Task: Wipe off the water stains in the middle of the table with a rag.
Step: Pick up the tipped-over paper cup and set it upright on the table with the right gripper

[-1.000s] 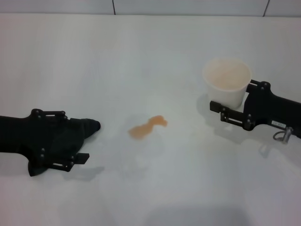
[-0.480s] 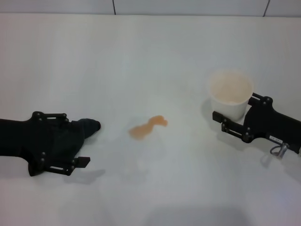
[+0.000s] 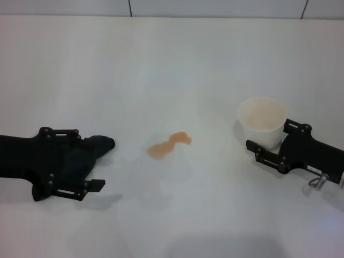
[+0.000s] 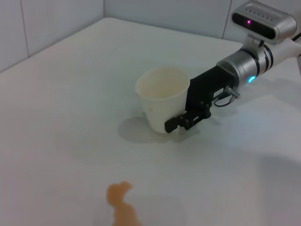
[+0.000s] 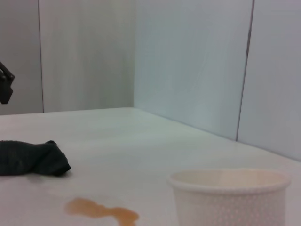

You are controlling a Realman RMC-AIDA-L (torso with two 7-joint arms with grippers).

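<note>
The water stains (image 3: 167,146) are a small orange-tan blotch in the middle of the white table (image 3: 172,59); they also show in the left wrist view (image 4: 121,205) and the right wrist view (image 5: 101,210). The dark rag (image 3: 101,145) lies on the table left of the stain and shows in the right wrist view (image 5: 33,157). My left gripper (image 3: 86,157) is open, its fingers spread over the rag. My right gripper (image 3: 269,135) is shut on a white paper cup (image 3: 262,119) right of the stain, as the left wrist view shows (image 4: 181,121).
The paper cup (image 4: 162,101) has an orange-tinted inside and stands upright. A tiled wall (image 3: 215,8) runs along the table's far edge.
My right gripper has drawn the paper cup toward me and slightly right. My left gripper has shifted a little over the rag; the rag's tip and the stain have not moved.
</note>
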